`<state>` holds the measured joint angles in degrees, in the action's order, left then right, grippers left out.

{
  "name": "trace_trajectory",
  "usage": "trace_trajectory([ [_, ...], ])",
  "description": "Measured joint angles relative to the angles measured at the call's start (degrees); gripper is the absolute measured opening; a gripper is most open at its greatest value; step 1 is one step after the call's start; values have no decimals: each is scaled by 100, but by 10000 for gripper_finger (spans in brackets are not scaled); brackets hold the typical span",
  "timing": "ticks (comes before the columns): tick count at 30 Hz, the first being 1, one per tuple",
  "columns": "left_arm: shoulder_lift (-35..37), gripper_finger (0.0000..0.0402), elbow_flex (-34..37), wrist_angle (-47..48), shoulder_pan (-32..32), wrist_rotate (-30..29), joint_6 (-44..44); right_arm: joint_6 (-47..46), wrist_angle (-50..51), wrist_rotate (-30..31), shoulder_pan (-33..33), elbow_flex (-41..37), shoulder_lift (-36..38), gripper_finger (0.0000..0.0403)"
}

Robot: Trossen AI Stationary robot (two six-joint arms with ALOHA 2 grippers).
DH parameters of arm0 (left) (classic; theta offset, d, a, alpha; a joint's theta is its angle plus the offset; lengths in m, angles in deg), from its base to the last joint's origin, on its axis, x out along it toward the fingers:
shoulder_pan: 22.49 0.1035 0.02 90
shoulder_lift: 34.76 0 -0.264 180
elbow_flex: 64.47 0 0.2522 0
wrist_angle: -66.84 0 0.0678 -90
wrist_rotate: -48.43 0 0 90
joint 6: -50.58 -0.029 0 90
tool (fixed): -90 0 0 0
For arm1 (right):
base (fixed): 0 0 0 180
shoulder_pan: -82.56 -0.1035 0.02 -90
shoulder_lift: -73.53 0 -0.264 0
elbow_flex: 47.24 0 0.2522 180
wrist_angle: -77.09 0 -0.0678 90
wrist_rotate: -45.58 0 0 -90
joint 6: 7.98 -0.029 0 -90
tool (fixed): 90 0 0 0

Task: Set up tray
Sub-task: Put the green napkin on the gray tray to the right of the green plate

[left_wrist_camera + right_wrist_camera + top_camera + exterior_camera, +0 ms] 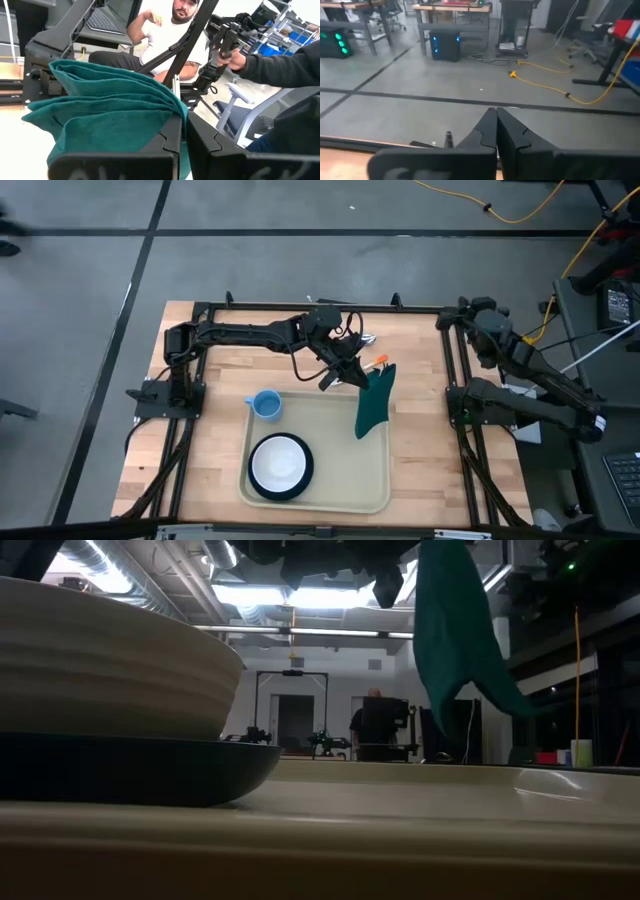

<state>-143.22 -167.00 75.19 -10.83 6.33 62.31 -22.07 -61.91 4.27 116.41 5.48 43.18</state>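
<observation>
On the table's middle sits the tray [375,480], bowl [280,465] and cup [266,404] already inside; over its far right rim the left gripper [357,376] pinches the napkin [375,405], dangling ready to lower. Right gripper [496,125] waits closed, aside.

Smooth plastic tray [375,480], soft cloth napkin [375,405], wooden table [420,420]

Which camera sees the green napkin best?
The high view: the whole napkin hangs from the left gripper over the tray. The low view shows its hanging end, the left wrist view only bunched folds, the right wrist view nothing.
</observation>
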Motion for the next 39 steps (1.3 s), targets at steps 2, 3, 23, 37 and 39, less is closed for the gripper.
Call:
trace_trajectory([
  [2, 0, 3, 0, 0, 0, -2, 3, 88, -62, -193, 231, 0, -13, 0],
  [3, 0, 3, 0, 0, 0, -2, 2, 88, -106, -326, 333, 0, -32, 0],
  [23, -22, 3, 0, 473, -38, -90, -265, 280, -127, -1392, 852, 0, -63, 0],
  [37, 2, 3, 0, 1382, 514, -306, -767, 322, -126, -1737, 852, 0, -63, 0],
  [39, 2, 3, 0, 1379, 363, -303, -694, 403, -126, -1738, 852, 0, -63, 0],
])
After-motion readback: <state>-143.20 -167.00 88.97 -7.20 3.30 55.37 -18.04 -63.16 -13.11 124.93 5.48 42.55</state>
